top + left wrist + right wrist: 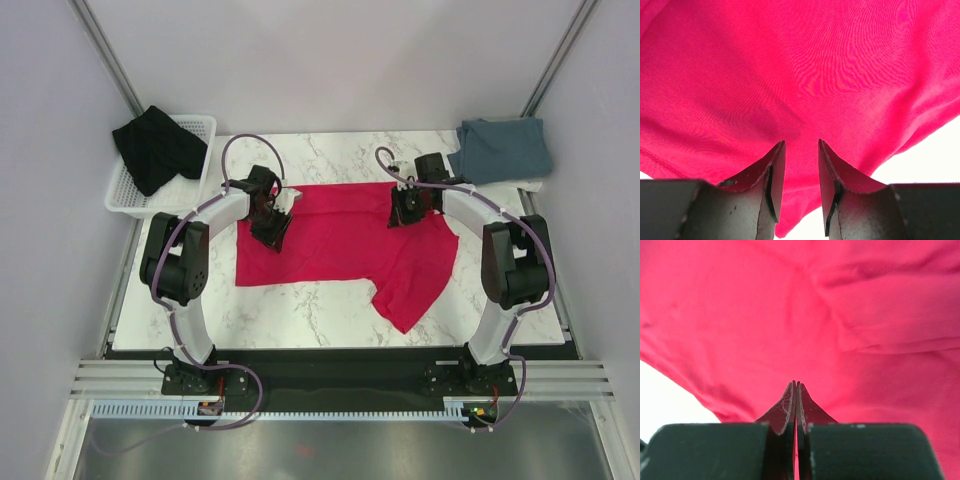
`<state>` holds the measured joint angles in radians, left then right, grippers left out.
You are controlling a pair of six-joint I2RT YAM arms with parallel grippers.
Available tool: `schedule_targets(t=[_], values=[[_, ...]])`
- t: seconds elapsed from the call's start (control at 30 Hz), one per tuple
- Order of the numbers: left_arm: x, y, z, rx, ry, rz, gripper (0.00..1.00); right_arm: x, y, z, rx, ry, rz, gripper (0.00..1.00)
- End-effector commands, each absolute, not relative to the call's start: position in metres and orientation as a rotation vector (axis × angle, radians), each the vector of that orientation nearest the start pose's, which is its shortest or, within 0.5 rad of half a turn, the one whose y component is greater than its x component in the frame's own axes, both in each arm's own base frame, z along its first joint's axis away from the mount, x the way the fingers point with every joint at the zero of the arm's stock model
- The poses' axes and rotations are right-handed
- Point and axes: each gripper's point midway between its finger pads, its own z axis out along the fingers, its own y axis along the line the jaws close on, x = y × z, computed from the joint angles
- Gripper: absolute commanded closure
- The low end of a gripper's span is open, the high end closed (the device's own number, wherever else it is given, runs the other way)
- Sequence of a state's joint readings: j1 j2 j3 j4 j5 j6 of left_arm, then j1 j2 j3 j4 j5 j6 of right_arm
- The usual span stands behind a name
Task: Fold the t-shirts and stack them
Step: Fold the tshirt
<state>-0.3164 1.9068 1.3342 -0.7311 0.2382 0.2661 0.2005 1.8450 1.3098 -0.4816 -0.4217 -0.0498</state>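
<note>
Red t-shirt point(340, 245) lies spread across the middle of the marble table point(300, 310), mostly flat. Its near right part hangs down in a loose, crumpled flap toward the front edge. Left gripper point(272, 226) is down at the shirt's left end. From the left wrist, its fingers point(774, 170) stand apart with an empty gap between them, released, and red cloth fills the view beyond. Right gripper point(408, 212) is held above the shirt's right-middle part. From the right wrist, its fingers point(782, 412) are clenched tip to tip with a thin line of red between the pads, but they are shut on nothing, with the red t-shirt lying beyond them. Black t-shirt point(155, 148) is draped over the white wire basket point(125, 197) at far left. Blue-grey t-shirt point(503, 150) lies bunched at the far right corner, apart from both arms.
</note>
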Motion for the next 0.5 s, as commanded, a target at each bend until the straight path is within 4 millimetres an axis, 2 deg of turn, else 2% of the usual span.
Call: schedule_targets(t=[0.0,0.03,0.07,0.1,0.13,0.17,0.23,0.47], values=[[0.35,-0.154,0.05,0.834,2.679,-0.382,0.6,0.388,0.165,0.087,-0.488,2.49,0.636,1.0],[0.367,-0.15,0.052,0.816,2.627,-0.312,0.61,0.387,0.163,0.085,-0.484,2.497,0.617,0.98],[0.368,-0.151,0.052,0.815,2.622,-0.307,0.61,0.387,0.162,0.085,-0.478,2.498,0.599,0.93],[0.367,-0.15,0.053,0.812,2.623,-0.306,0.61,0.391,0.155,0.082,-0.46,2.506,0.542,0.84],[0.366,-0.15,0.052,0.815,2.622,-0.307,0.61,0.393,0.152,0.082,-0.457,2.506,0.517,0.66],[0.366,-0.149,0.052,0.815,2.627,-0.305,0.61,0.395,0.149,0.076,-0.451,2.52,0.492,0.61],[0.366,-0.15,0.052,0.819,2.624,-0.307,0.61,0.402,0.146,0.075,-0.448,2.518,0.458,0.55],[0.365,-0.149,0.049,0.817,2.635,-0.299,0.61,0.427,0.146,0.064,-0.453,2.518,0.409,0.53]])
